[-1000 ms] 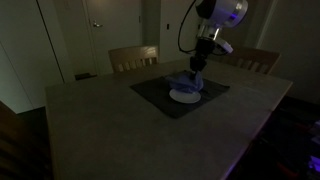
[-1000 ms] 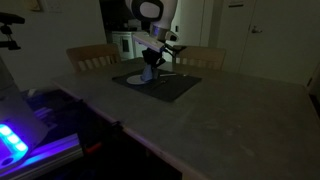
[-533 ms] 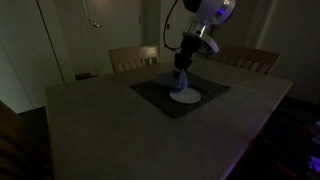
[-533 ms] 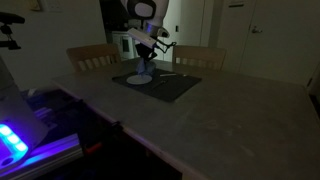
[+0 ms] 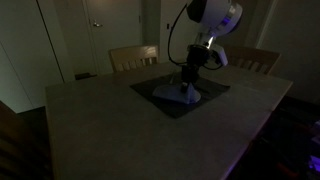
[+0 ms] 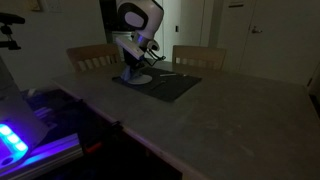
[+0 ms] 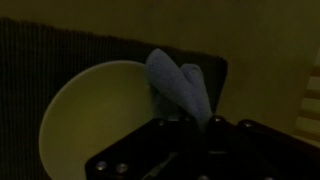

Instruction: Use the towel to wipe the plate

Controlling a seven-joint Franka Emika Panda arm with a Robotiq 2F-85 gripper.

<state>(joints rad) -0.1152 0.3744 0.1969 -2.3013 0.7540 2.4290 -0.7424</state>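
Observation:
A pale round plate (image 7: 95, 115) lies on a dark placemat (image 7: 60, 45) in the wrist view. My gripper (image 7: 185, 125) is shut on a grey-blue towel (image 7: 180, 85), which hangs down onto the plate's right side. In both exterior views the gripper (image 5: 188, 85) (image 6: 131, 70) is low over the plate (image 5: 186, 97) (image 6: 140, 79) on the placemat (image 5: 160, 95) (image 6: 175, 88). The towel (image 5: 185, 90) looks pressed to the plate. The fingertips show, with the towel pinched between them.
A large stone-look table (image 5: 130, 130) (image 6: 220, 120) carries the placemat at its far side. Two wooden chairs (image 5: 133, 57) (image 5: 255, 60) stand behind it. A device with blue light (image 6: 15, 140) sits at the near left in an exterior view.
The arm has moved the towel across the plate, shifting sideways over the placemat. The towel stays in the gripper.

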